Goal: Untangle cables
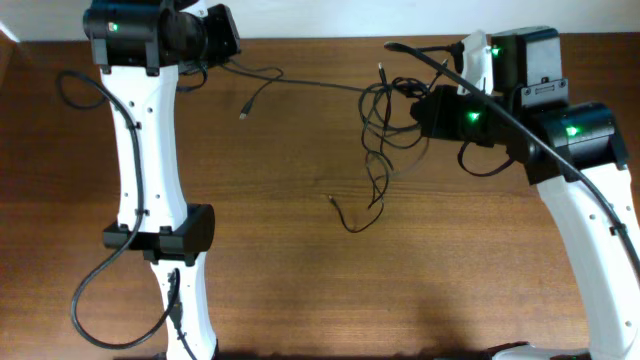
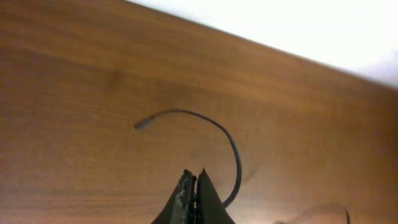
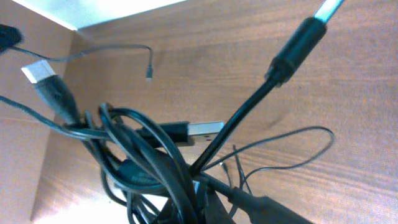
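Note:
The cables (image 1: pixel 385 105) form a dark knot at the back right of the table, with thin loose strands (image 1: pixel 365 215) trailing toward the middle. My right gripper (image 1: pixel 415 108) is shut on the knot. In the right wrist view the bundle (image 3: pixel 143 162) wraps around my right gripper (image 3: pixel 202 202), and USB plugs (image 3: pixel 202 130) and a barrel plug (image 3: pixel 298 43) stick out of it. My left gripper (image 1: pixel 228 55) at the back left is shut on one cable that stretches right to the knot. In the left wrist view my left gripper (image 2: pixel 196 177) has its jaws together, and that cable's free end (image 2: pixel 230 146) curls up beside them.
The wooden table (image 1: pixel 300 290) ends at a white wall along the back. The left arm's white body (image 1: pixel 150 180) and its thick black lead (image 1: pixel 95 290) fill the left side. The right arm (image 1: pixel 590 220) stands at the right edge.

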Tool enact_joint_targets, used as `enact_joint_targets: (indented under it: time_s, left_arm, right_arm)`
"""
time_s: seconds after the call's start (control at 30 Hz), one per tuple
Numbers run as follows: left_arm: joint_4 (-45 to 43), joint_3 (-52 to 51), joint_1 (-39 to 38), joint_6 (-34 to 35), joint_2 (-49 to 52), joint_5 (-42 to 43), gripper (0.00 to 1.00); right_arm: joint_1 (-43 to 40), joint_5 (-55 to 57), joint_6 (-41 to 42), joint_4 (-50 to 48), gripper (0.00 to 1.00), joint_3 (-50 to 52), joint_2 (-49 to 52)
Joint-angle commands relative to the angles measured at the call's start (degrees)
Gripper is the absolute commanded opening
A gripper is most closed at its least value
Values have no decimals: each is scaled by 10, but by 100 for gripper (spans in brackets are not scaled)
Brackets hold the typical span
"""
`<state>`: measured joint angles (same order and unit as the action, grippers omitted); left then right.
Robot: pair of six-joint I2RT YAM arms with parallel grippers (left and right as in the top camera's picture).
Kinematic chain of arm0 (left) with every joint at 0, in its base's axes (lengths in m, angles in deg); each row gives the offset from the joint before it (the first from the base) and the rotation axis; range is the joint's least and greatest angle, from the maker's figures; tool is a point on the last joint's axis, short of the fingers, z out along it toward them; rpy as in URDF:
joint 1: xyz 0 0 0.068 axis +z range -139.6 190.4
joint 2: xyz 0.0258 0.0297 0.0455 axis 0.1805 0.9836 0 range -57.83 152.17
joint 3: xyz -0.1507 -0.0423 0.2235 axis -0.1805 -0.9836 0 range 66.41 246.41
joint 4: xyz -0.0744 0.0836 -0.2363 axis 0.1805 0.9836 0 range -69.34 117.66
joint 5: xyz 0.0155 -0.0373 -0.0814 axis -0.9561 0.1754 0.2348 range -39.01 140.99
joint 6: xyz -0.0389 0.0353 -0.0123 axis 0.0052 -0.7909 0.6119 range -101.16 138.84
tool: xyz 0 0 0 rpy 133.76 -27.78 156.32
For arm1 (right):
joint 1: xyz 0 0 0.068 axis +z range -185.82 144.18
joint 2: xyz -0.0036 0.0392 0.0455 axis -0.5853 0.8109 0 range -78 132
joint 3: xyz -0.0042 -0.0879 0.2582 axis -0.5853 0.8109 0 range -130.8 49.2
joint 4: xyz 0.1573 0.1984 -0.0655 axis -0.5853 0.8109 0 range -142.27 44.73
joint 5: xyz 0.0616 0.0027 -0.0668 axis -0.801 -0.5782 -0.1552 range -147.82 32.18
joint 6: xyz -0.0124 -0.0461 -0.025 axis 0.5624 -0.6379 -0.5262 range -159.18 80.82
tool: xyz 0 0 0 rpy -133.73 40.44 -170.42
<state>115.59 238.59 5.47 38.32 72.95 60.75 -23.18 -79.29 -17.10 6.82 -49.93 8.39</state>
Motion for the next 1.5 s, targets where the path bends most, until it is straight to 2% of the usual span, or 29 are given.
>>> enact_joint_targets:
  time_s: [0.0, 0.03, 0.07, 0.13, 0.17, 0.23, 0.3, 0.4, 0.5, 0.57, 0.67, 0.87, 1.03, 1.2, 1.27, 1.33, 1.4, 1.47]
  left_arm:
    - [-1, -41, 2, -170, -10, 119, 23]
    - [-1, -57, -11, -245, -10, 178, 42]
    - [4, -67, -22, -311, -10, 219, 55]
    - [16, -74, -47, -404, -10, 235, 75]
    - [18, -74, -59, -441, -10, 235, 80]
    - [18, -74, -72, -478, -10, 244, 82]
    - [17, -74, -86, -526, -9, 308, 74]
    - [-12, -74, -100, -530, 0, 348, 54]
    - [-74, -74, -101, -530, 11, 477, 50]
    - [-101, -74, -123, -529, 24, 509, 53]
    - [-120, -74, -153, -519, 33, 509, 55]
    - [-272, -74, -191, -351, 34, 502, 54]
    - [-274, -74, -193, -336, 34, 503, 42]
    - [-246, -102, -200, -336, 34, 449, 42]
    - [-247, -111, -202, -336, 34, 449, 34]
    - [-256, -111, -202, -336, 34, 449, 18]
    - [-288, -111, -195, -287, 33, 449, 3]
    - [-320, -109, -184, -252, 33, 449, 0]
  right_arm:
    - [-21, 17, -11, -7, 4, -4, -15]
    - [-21, 15, -11, -9, 4, -4, -15]
    - [-22, 15, -11, -9, 4, -4, -15]
    - [-22, 15, -11, -10, 4, -4, -15]
    - [-22, 16, -11, -10, 4, -4, -15]
    - [-22, 15, -11, -15, 4, -5, -16]
    - [-22, -8, -32, -19, 4, -12, -17]
    - [-23, -64, -59, -20, 4, -24, -21]
    - [-34, -129, -67, -19, 4, -24, -35]
    - [-55, -174, -69, -17, 4, -24, -42]
    - [-60, -180, -71, -12, 4, -24, -42]
    - [-60, -180, -82, -6, 4, -24, -42]
    - [-60, -179, -84, -1, 4, -24, -42]
    - [-60, -179, -84, -2, 4, -24, -42]
    - [-60, -179, -84, -1, 4, -24, -42]
    - [-60, -177, -84, -1, 4, -24, -42]
    - [-60, -156, -84, 13, 4, -24, -42]
    - [-60, -124, -84, 31, 4, -24, -42]
